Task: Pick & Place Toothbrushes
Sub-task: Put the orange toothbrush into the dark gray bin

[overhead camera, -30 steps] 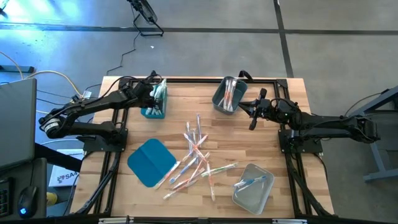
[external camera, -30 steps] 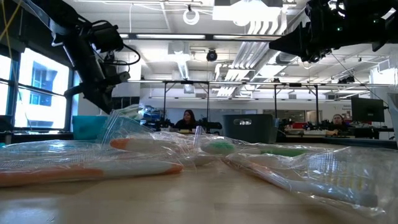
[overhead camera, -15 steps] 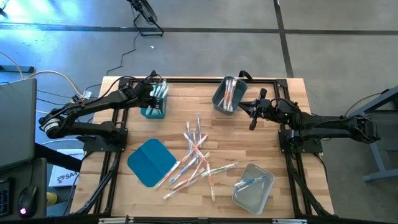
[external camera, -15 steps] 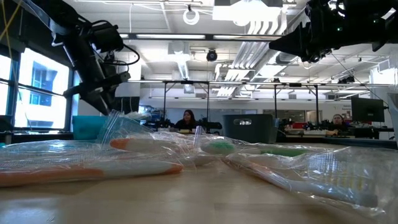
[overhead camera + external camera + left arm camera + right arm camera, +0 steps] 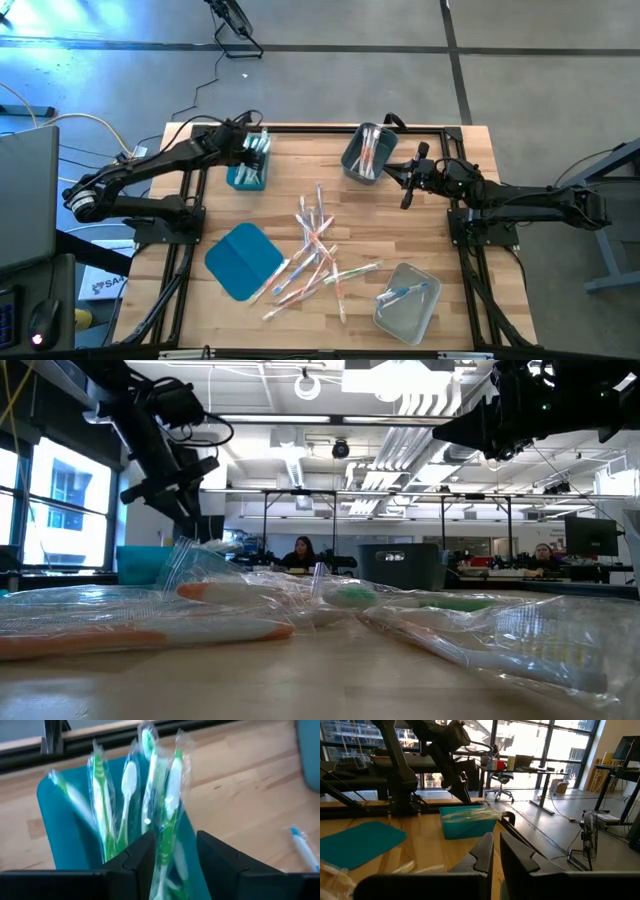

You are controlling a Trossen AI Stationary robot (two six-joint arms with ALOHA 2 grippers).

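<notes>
Several wrapped green toothbrushes (image 5: 167, 795) stand leaning in the teal bin (image 5: 247, 168), their heads up against its far wall (image 5: 50, 815). My left gripper (image 5: 172, 852) hovers open just above that bin, one green brush showing in the gap below its fingers. A loose pile of wrapped toothbrushes (image 5: 315, 250) lies mid-table. More toothbrushes sit in the grey bin (image 5: 364, 153), and a blue one lies in the clear bin (image 5: 407, 302). My right gripper (image 5: 390, 173) waits shut and level beside the grey bin, holding nothing.
The flat teal lid (image 5: 243, 260) lies on the wood left of the pile. A black frame rail (image 5: 310, 129) runs along the table's far edge behind both bins. Bare wood lies between the teal bin and the pile. People sit at desks in the room beyond.
My left gripper has opened and risen a little above the teal bin. The green toothbrush it held now stands in the bin with the others. My right arm has kept still.
</notes>
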